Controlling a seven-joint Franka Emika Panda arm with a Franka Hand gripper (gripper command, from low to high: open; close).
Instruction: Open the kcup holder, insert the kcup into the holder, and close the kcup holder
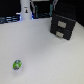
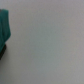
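Seemingly light and slick, the kcup lies near the bench's front-left corner; best pinched across its rim. The kcup holder, rigid, stands at the far-right edge. The hand is open and empty.

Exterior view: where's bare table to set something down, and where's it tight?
Free: the wide table stretch between the kcup and the kcup holder, plus the near right side. Crowded: the far edge, where the robot's white arm base stands beside dark clutter.
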